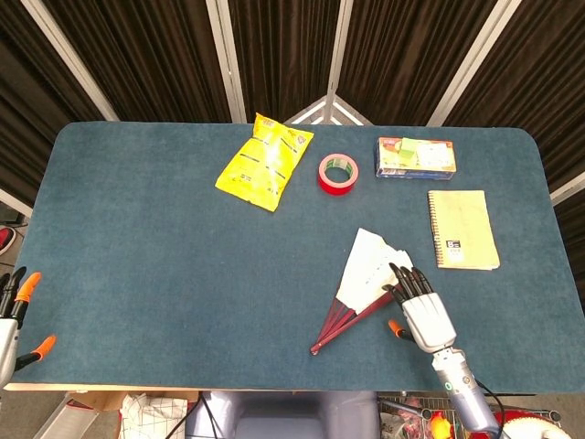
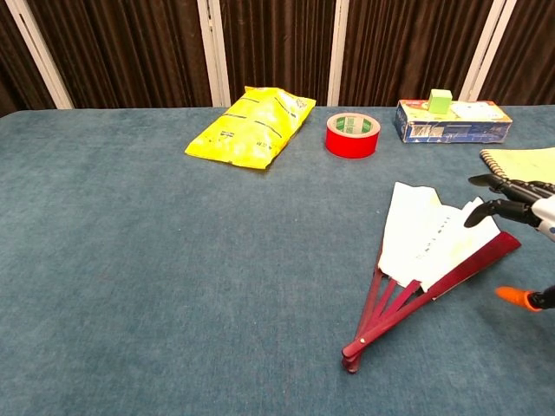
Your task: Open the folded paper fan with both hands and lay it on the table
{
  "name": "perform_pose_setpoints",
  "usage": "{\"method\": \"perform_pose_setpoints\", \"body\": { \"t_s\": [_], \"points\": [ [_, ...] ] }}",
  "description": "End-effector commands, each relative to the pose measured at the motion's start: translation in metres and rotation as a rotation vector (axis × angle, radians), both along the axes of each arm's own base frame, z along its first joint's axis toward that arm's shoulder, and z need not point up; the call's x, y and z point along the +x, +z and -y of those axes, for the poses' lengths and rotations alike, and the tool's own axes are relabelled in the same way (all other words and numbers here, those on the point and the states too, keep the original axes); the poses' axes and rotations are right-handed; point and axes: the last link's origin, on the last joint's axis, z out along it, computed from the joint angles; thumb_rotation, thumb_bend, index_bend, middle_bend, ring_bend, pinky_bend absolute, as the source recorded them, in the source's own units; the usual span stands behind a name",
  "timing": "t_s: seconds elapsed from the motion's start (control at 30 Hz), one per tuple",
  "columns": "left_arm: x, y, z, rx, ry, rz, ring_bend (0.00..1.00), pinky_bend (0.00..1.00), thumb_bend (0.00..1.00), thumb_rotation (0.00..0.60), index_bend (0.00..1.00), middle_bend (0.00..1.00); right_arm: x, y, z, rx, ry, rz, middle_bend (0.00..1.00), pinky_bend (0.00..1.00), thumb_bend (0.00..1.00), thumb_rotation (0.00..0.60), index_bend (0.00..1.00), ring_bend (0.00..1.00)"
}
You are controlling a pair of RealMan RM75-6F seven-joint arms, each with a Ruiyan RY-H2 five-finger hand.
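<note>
Head view straight down over table (image 1: 137,265), chest view low, forward — both share fan (image 2: 434,251)

blue table (image 1: 137,238) | fan (image 1: 366,279) | yellow bag (image 1: 263,163) | red tape (image 1: 337,174) | box (image 1: 415,157) | notebook (image 1: 462,229)

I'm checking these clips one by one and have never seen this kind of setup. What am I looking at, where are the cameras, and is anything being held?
This is a two-armed robot with human-like hands, working at a blue felt-covered table. One picture looks down from its head, the other looks forward from its chest.

On the table lie a partly opened white paper fan with red ribs, a yellow snack bag, a red roll of tape, a small blue box and a yellow spiral notebook.

The right hand reaches over the fan's right edge, fingers slightly curled; actual contact cannot be told. The left hand waits open at the table's near left corner. Nothing is held.
</note>
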Motion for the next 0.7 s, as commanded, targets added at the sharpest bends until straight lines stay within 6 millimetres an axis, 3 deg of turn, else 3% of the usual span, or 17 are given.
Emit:
{"method": "perform_pose_setpoints", "body": {
  "t_s": [0.03, 0.7],
  "points": [
    [0.0, -0.001, -0.001, 0.001, 0.002, -0.003, 0.0, 0.0, 0.09, 0.6, 0.1, 0.0, -0.002, -0.008, 0.002, 0.002, 0.004, 0.013, 0.05, 0.12, 0.24, 0.6, 0.37, 0.11],
    [0.0, -0.006, -0.004, -0.004, 0.022, -0.021, 0.0, 0.0, 0.08, 0.6, 0.1, 0.0, -0.012, -0.041, 0.019, 0.042, -0.002, 0.026, 0.05, 0.13, 0.26, 0.6, 0.42, 0.11]
  ]
}}
